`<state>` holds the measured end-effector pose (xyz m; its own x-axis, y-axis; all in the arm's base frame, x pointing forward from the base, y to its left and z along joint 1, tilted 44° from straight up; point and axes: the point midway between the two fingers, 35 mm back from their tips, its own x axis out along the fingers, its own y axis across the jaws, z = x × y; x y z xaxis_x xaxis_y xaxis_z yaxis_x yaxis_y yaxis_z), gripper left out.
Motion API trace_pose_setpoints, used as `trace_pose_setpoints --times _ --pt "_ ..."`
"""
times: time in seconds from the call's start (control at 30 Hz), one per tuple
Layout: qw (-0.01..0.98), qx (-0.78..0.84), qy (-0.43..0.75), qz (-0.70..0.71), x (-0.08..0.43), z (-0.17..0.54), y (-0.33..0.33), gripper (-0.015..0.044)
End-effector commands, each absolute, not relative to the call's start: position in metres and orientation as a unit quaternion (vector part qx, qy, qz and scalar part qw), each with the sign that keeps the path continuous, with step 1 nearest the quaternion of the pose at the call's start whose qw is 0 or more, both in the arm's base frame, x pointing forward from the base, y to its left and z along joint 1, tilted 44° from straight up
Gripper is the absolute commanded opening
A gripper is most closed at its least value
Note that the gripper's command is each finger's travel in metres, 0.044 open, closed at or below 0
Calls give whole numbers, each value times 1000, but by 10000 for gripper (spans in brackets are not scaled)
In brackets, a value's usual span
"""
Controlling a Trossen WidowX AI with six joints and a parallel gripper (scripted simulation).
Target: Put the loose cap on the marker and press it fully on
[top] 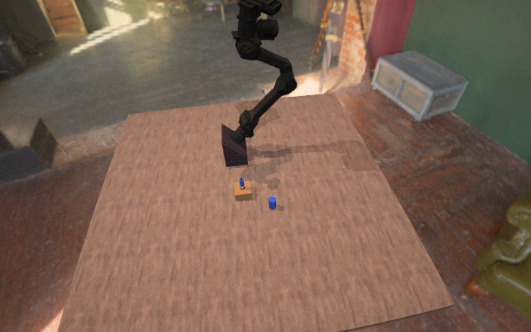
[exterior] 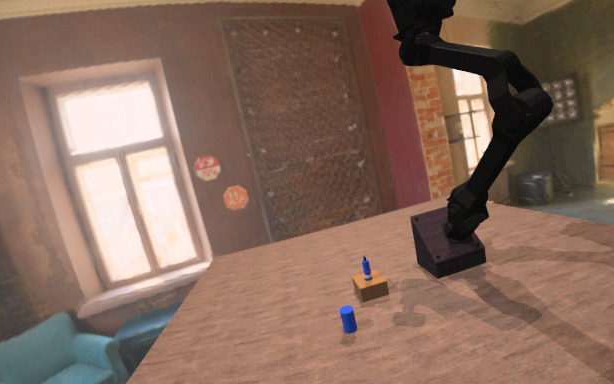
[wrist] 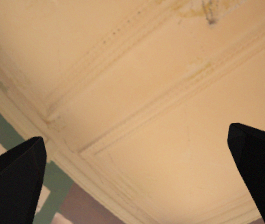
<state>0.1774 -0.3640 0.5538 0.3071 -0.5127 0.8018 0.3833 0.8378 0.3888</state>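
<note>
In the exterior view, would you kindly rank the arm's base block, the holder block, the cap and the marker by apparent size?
1. Arm's base block
2. Holder block
3. Cap
4. Marker, only its exposed part showing

The cap sits nearer the camera, so its lead over the marker is uncertain.

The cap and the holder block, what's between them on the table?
Only bare table, seen in the exterior view: cap stands apart from holder block.
</note>
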Motion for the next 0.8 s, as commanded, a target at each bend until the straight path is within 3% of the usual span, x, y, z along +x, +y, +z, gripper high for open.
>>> trace_pose_setpoints --times 0.0,0.17,0.4,0.77 --pt "807 63 -518 -278 178 553 -364 374" --pt "832 101 -474 -269 217 536 -366 243" --pt "872 131 -387 -271 281 499 -361 243" --pt "954 195 -92 -210 413 377 -309 243"
